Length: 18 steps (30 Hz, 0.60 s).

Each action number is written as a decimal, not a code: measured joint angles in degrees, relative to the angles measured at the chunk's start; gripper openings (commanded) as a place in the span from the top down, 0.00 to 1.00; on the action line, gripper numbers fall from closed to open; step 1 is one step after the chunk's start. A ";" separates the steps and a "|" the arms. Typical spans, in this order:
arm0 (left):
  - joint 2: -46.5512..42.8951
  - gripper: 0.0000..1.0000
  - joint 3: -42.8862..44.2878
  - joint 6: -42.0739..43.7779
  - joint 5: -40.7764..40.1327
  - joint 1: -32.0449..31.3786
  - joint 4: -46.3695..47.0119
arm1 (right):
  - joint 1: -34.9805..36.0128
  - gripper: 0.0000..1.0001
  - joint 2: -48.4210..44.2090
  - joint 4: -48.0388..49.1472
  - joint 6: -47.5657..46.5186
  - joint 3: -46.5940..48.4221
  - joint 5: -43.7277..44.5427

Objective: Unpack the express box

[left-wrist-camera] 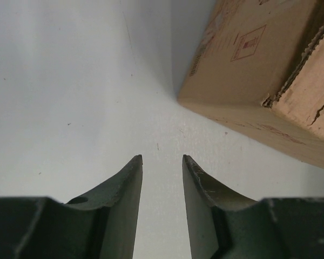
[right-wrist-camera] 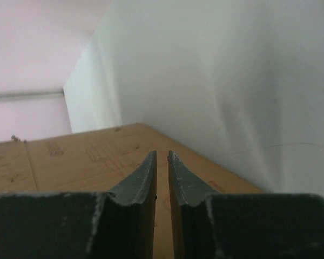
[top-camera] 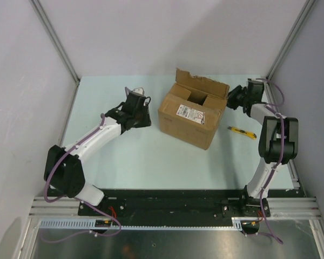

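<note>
The express box, a brown cardboard carton with a white label on its top, stands mid-table with its top flaps partly open. In the left wrist view the express box is ahead and to the right. My left gripper is to the box's left, clear of it. There my left gripper stands open over bare table with nothing between its fingers. My right gripper is at the box's right top edge. My right gripper has its jaws nearly together, lying over a cardboard flap, and nothing shows clamped between them.
A yellow utility knife lies on the table right of the box, near the right arm. White walls and metal frame posts close in the back and both sides of the table.
</note>
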 measured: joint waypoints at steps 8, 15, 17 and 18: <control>0.24 0.59 1.20 0.48 0.33 2.73 -0.17 | 6.62 0.84 0.39 -4.44 -3.93 1.68 0.04; 0.52 0.53 7.15 0.83 1.22 4.35 0.11 | 14.34 0.84 -3.65 -16.48 -8.74 1.66 7.10; 0.52 0.51 8.24 1.01 2.21 4.42 0.46 | 17.79 0.83 -6.43 -19.23 -9.03 1.46 9.68; 0.52 0.49 8.59 1.03 2.75 4.42 0.52 | 19.41 0.82 -7.91 -20.20 -9.03 1.29 10.69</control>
